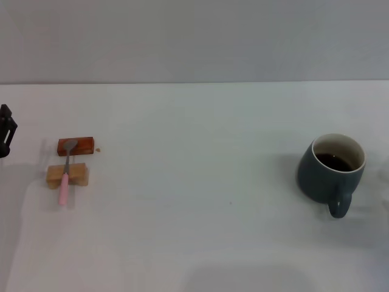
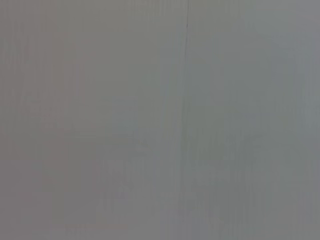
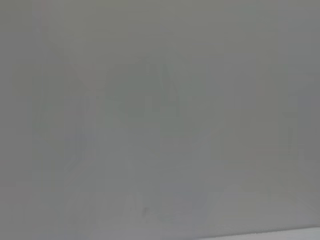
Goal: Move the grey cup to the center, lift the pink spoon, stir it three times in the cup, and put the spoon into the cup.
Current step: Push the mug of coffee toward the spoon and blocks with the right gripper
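Nearest me the white bench (image 1: pixel 194 243) runs bare across the front. A step farther, down my right side, sits the cup (image 1: pixel 330 169), upright, its loop handle turned toward me and a pool of dark liquid showing inside the pale rim. It stands well off to the right, far from the middle of the bench.

Over on my left, at about the same depth, lies the spoon (image 1: pixel 65 176). Its pink handle points toward me and hangs past the tan block (image 1: pixel 67 175) it rests across, while the grey bowl reaches away to lie on the red block (image 1: pixel 76 146) just behind. The two blocks sit close, one behind the other, with a narrow strip of bench between them. A tiny brown speck sits just right of the red block.

At the far left edge, level with the red block, a dark piece of my left claw (image 1: pixel 6 131) pokes into the head view; only a sliver shows, so I cannot tell whether it is spread or pressed together. It is near the spoon but not touching it. My right claw does not show anywhere.

Farthest back, the bench ends at a plain grey wall (image 1: pixel 194 36). Both wrist cameras give me only flat grey surface.
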